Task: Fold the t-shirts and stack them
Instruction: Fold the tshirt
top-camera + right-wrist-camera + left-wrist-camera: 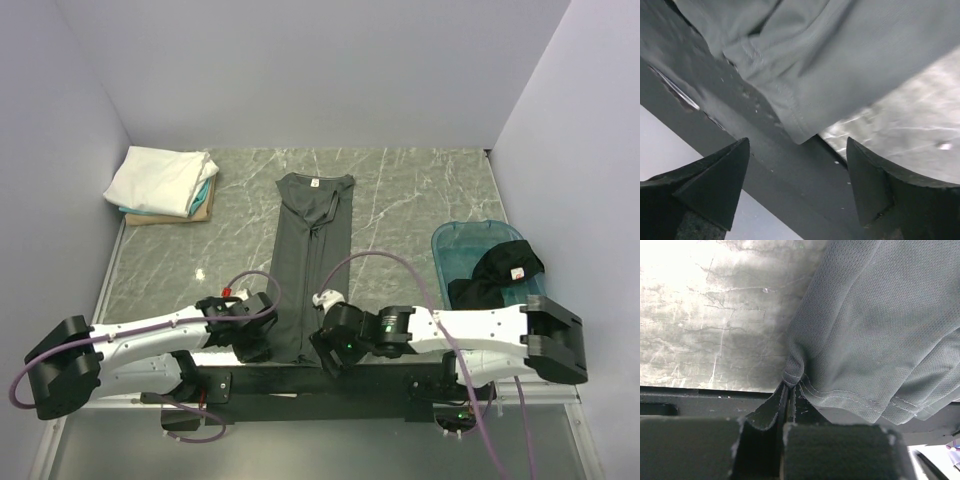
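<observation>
A dark charcoal-grey t-shirt point(315, 255) lies folded into a long narrow strip down the middle of the table, with its white neck label at the far end. My left gripper point(788, 386) is at the strip's near left corner, shut on the stitched hem of the charcoal t-shirt point(870, 330). My right gripper point(796, 146) hangs open just above the near right corner of the charcoal t-shirt point(840, 60), the hem tip between its fingertips point(735, 155) and untouched. A folded white t-shirt point(158, 178) lies on a teal one point(207, 190) at the back left. A black t-shirt point(503, 272) hangs out of the bin.
A teal plastic bin point(455, 248) stands at the right edge of the marble table point(420, 200). A tan board point(198, 212) lies under the folded stack. A dark strip point(290, 378) runs along the near table edge under both wrists. Walls close in on three sides.
</observation>
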Robot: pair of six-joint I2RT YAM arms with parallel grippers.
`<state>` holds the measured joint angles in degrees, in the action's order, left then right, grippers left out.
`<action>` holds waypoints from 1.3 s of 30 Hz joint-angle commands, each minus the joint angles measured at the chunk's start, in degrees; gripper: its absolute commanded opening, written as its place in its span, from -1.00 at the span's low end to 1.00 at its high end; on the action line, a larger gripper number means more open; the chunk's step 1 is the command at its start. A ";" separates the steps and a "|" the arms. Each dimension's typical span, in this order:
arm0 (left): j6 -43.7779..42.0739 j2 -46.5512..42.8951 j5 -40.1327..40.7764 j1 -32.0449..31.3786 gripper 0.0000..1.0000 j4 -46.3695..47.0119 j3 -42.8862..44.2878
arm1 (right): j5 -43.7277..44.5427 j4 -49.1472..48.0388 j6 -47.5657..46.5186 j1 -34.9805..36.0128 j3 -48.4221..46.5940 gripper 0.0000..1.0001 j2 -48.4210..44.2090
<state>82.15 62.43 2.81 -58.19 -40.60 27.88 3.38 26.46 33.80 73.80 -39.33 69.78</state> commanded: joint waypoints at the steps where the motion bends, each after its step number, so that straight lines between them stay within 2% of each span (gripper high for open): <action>1: -0.24 -0.38 1.50 0.10 -0.99 1.76 -1.60 | -0.64 -1.48 3.02 2.14 -1.02 0.66 3.52; 10: -0.94 -4.69 1.14 0.10 -0.99 5.27 -3.18 | 0.05 -4.84 7.24 3.02 0.57 0.26 7.12; 15: -0.41 -3.90 1.33 0.10 -0.99 5.61 -3.18 | 0.49 -4.40 8.82 3.10 1.54 0.20 8.71; 18: -0.15 -4.07 0.53 0.10 -0.99 6.67 -3.97 | 1.54 -4.83 9.61 3.10 1.45 -0.09 9.85; 19: -0.23 -4.16 0.62 0.10 -0.99 6.59 -4.06 | 2.24 -4.84 9.62 3.10 1.28 -0.29 10.02; 21: -0.76 -4.78 1.50 0.01 -0.99 6.41 -3.45 | 4.88 -4.40 9.79 3.02 0.40 -0.42 9.94; 22: -0.94 -5.04 1.93 0.10 -0.99 6.15 -3.10 | 5.49 -3.88 9.79 2.93 -0.21 -0.59 9.76; 23: -1.29 -5.65 2.29 0.01 -0.99 5.97 -2.05 | 7.50 -3.17 9.88 2.84 -0.83 -0.64 9.50; 27: -2.08 -6.53 7.63 0.10 -0.99 3.25 1.91 | 10.85 -0.45 10.05 1.27 -3.99 -1.00 7.83; 32: -3.57 -5.93 13.00 0.88 -0.99 3.67 7.35 | 11.39 -0.88 7.17 -4.09 -5.49 -1.00 4.14; 39: -14.46 0.66 14.42 12.03 -0.99 11.94 17.02 | 10.33 -3.52 0.40 -14.03 -11.20 -1.00 4.48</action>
<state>74.15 60.99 14.59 -50.19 -34.37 40.53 11.51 24.88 38.09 62.22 -46.33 74.91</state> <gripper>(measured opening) 0.018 0.012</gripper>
